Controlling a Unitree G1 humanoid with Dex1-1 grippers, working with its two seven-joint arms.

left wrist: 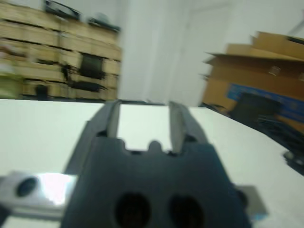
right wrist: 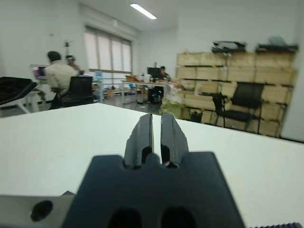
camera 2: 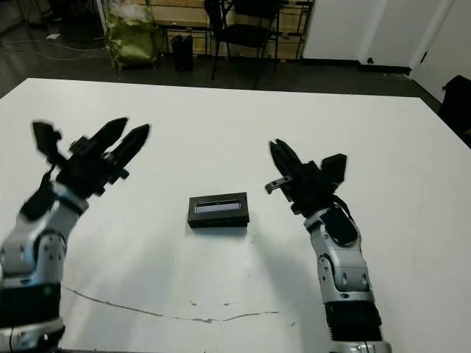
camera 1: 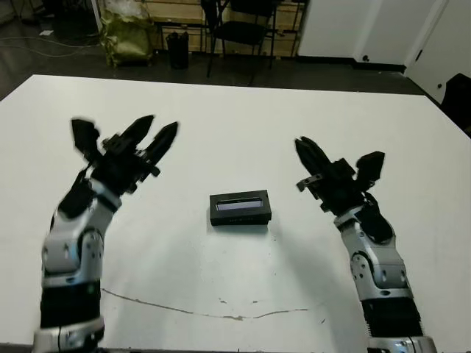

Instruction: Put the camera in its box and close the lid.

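Black lid (camera 1: 240, 208) between raised hands

Black lid (camera 1: 240, 209) with lavender strip, white table (camera 1: 243, 125)

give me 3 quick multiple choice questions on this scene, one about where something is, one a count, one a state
1. Where does the closed box lie?
A. between the two arms, near the table's middle
B. at the far left corner
C. in the right end effector

2. How many loose things lie on the white table?
A. three
B. one
C. none

3. How are the left end effector fingers?
A. shut on the lid
B. shut on nothing
C. apart, holding nothing

Answers:
1 A: the head views show it on the table between both arms.
2 B: only the box with its lid on shows.
3 C: the left wrist view shows bare table between the fingers.
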